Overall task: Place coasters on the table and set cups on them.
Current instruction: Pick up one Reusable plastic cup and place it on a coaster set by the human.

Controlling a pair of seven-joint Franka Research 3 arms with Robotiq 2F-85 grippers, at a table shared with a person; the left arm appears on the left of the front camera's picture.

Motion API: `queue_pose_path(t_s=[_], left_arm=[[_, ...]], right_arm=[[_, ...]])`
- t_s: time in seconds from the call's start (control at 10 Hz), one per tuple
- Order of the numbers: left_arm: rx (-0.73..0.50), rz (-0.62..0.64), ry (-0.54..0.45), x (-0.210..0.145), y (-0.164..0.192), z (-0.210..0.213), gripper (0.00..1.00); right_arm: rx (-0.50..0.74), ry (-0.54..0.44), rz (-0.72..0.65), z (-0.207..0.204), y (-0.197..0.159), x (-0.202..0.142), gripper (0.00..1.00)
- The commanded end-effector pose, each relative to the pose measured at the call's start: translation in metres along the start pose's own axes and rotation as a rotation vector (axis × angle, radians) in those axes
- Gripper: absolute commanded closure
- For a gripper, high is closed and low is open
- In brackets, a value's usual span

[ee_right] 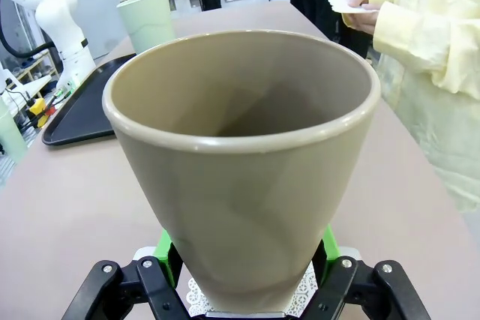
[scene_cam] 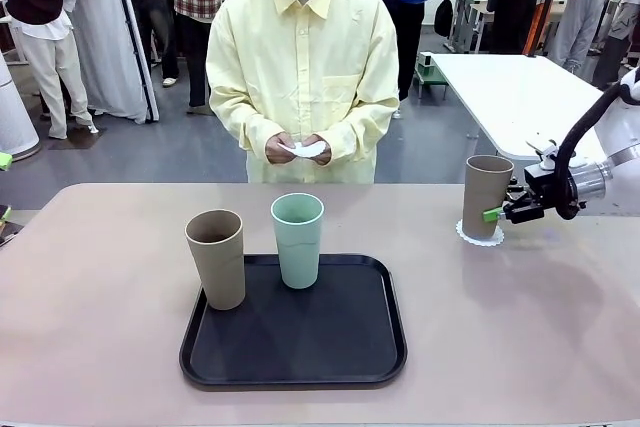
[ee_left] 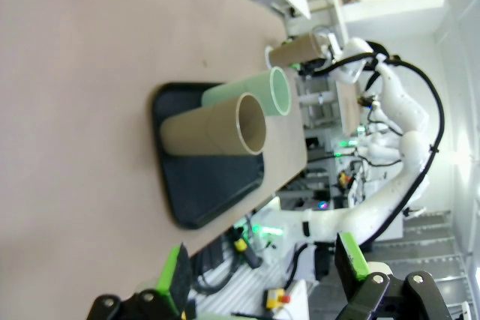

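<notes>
A taupe cup (scene_cam: 487, 195) stands on a lacy white coaster (scene_cam: 480, 235) at the table's (scene_cam: 100, 327) right side. My right gripper (scene_cam: 497, 214) is shut on its lower part. In the right wrist view the cup (ee_right: 240, 155) sits between the green pads (ee_right: 328, 245) of that gripper (ee_right: 247, 260), with the coaster (ee_right: 309, 291) under it. A second taupe cup (scene_cam: 216, 257) and a mint-green cup (scene_cam: 298, 239) stand on a black tray (scene_cam: 293, 347). The person holds white coasters (scene_cam: 303, 149) in both hands. My left gripper (ee_left: 262, 271) is open and off the table's edge, apart from the tray's cups (ee_left: 217, 131).
The person stands at the far side, hands at waist height above the table's far edge. The tray (ee_right: 82, 106) lies in the middle near the front edge. A white table (scene_cam: 520, 97) stands behind at the right.
</notes>
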State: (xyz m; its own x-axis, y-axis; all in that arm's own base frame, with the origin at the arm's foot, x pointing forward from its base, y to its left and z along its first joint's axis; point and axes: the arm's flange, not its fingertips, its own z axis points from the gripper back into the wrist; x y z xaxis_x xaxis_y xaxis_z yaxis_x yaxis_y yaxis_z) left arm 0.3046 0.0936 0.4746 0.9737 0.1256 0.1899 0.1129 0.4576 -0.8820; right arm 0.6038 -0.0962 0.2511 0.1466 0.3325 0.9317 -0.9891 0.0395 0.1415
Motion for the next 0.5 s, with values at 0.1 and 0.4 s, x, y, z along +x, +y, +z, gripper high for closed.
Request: queue_pose_path(t_s=[0.1,0.4], left_arm=[[-0.019,-0.012,-0.007,-0.0004,-0.0003,0.0003,0.00],[-0.019,-0.012,-0.007,-0.0004,-0.0003,0.0003,0.00]], right_arm=[[0.009,0.043,0.011,-0.0034,-0.0033,-0.0031,0.19],[-0.011,0.104,0.004,-0.0013,-0.0016,-0.0035,0.00]])
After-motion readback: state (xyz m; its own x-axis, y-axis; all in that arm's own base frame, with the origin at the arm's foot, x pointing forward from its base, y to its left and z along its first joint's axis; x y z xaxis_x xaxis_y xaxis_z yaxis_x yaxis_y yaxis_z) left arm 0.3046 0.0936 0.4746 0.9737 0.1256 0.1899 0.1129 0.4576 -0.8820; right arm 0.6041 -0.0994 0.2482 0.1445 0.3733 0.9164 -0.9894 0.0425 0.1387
